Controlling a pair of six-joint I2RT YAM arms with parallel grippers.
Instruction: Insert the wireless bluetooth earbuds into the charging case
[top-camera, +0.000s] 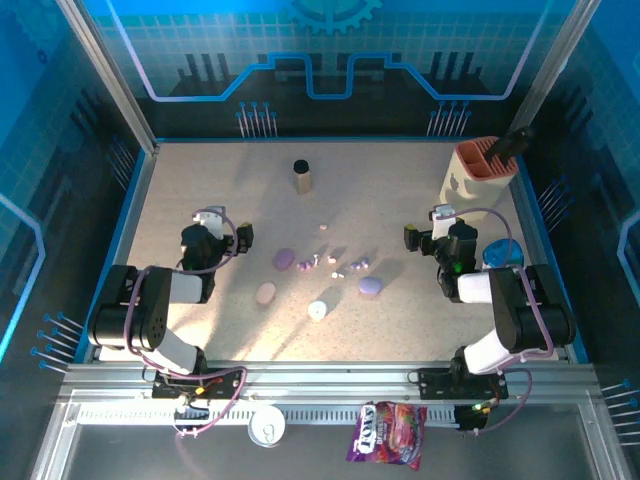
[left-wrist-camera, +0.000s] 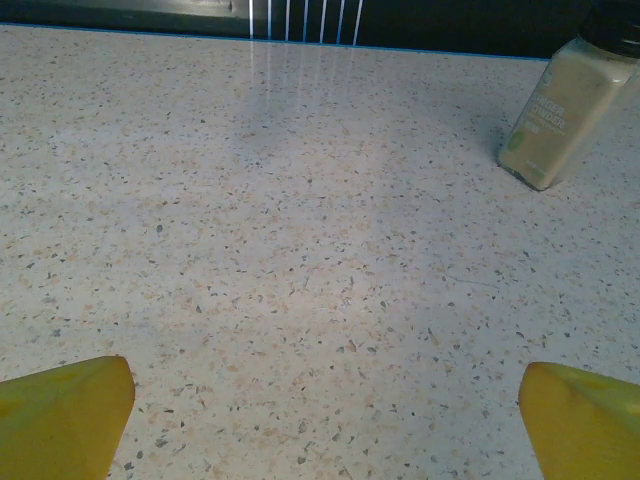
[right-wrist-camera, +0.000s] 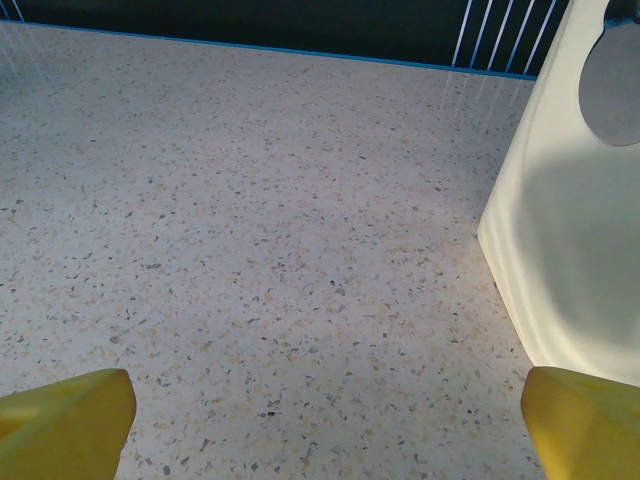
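Top external: the earbuds (top-camera: 337, 273) lie loose at table (top-camera: 200, 170) centre, between 1 purple case (top-camera: 284, 259) at left and a second purple case (top-camera: 370, 286) at right. A pink case (top-camera: 265, 293) and a round white puck (top-camera: 317, 310) lie nearer. The left gripper (top-camera: 225, 225) and right gripper (top-camera: 428, 228) flank them, apart.

Left wrist: fingers (left-wrist-camera: 65, 415) spread wide, empty, over bare table; spice jar (left-wrist-camera: 560, 105) far right.

Right wrist: fingers (right-wrist-camera: 65, 420) spread wide, empty; cream container (right-wrist-camera: 570, 250) at right.

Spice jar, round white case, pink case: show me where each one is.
spice jar (left-wrist-camera: 560, 115), left wrist view, middle of its label.
round white case (top-camera: 317, 310), top view, centre of its top.
pink case (top-camera: 265, 293), top view, centre of its top.
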